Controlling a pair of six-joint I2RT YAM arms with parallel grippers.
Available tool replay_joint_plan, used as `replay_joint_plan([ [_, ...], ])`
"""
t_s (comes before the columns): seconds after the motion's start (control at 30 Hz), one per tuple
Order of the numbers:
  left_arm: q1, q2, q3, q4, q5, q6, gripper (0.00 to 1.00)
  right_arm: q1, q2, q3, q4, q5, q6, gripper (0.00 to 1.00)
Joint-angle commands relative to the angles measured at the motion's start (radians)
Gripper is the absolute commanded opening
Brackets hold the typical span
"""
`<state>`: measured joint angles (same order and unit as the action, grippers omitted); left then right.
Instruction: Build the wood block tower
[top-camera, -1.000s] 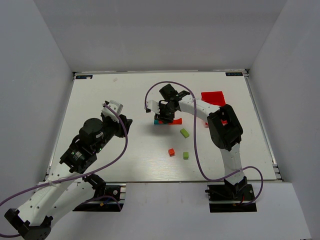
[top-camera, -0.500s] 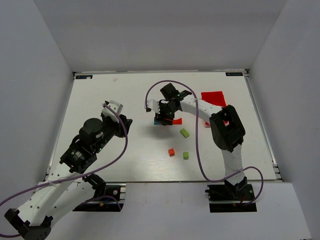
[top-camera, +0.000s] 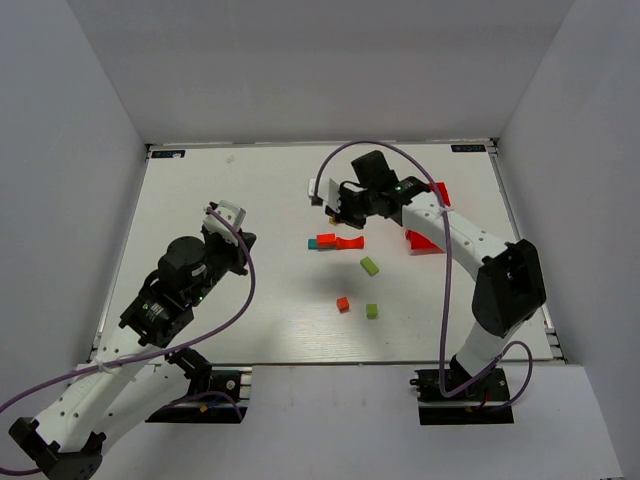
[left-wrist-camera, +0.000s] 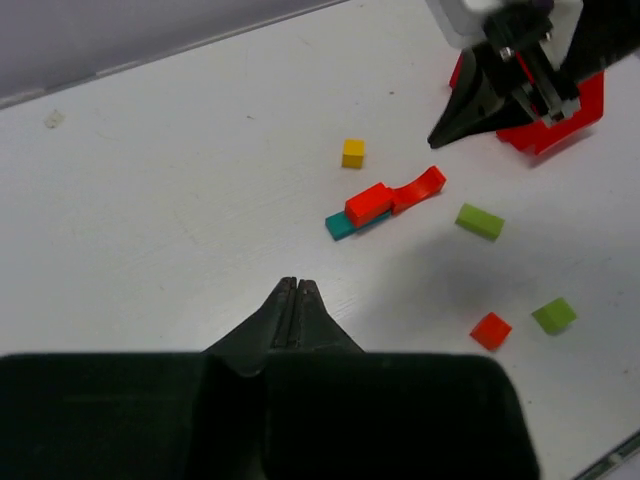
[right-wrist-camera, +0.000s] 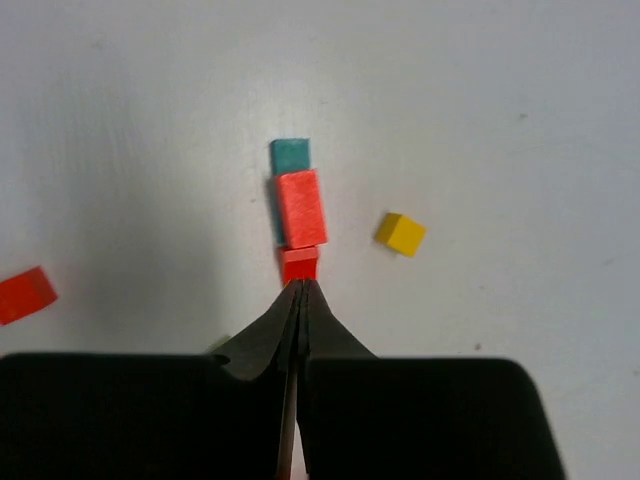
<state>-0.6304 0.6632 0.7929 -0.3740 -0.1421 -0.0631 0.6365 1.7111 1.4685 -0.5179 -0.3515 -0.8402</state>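
The wood block tower (top-camera: 335, 241) is only a low start: a teal bar (left-wrist-camera: 336, 228) lies flat on the white table (top-camera: 230, 200); a red block (left-wrist-camera: 369, 203) rests on top of it, lengthwise, leaving one teal end showing; a red arched piece (left-wrist-camera: 420, 187) lies at the bar's other end and appears to butt against the red block.

A yellow cube (left-wrist-camera: 352, 152) sits near the teal bar on its far side, apart from it; a lime-green block (left-wrist-camera: 480, 221), an orange-red cube (left-wrist-camera: 490, 330) and a lime-green cube (left-wrist-camera: 554, 315) lie scattered to the near right of the bar, none touching another. A red bin (top-camera: 424, 241) lies to the right of the bar, partly hidden by the right arm.

The right gripper (right-wrist-camera: 298, 290) hangs above the table just beyond the bar, its fingers pressed together with nothing between them; in its wrist view the tips line up with the arched piece. The left gripper (left-wrist-camera: 297, 290) hovers well to the left of the bar, fingers likewise pressed together and empty.
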Motion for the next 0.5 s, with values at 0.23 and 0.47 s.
replay_joint_plan([
  [0.23,0.005,-0.028,-0.007,0.000,0.012,0.009,0.36,0.000,-0.054,-0.249,-0.249,-0.262,-0.322,0.51],
  [0.47,0.005,-0.028,-0.007,0.000,0.012,0.009,0.52,0.051,-0.090,-0.359,-0.150,-0.268,-0.278,0.56],
])
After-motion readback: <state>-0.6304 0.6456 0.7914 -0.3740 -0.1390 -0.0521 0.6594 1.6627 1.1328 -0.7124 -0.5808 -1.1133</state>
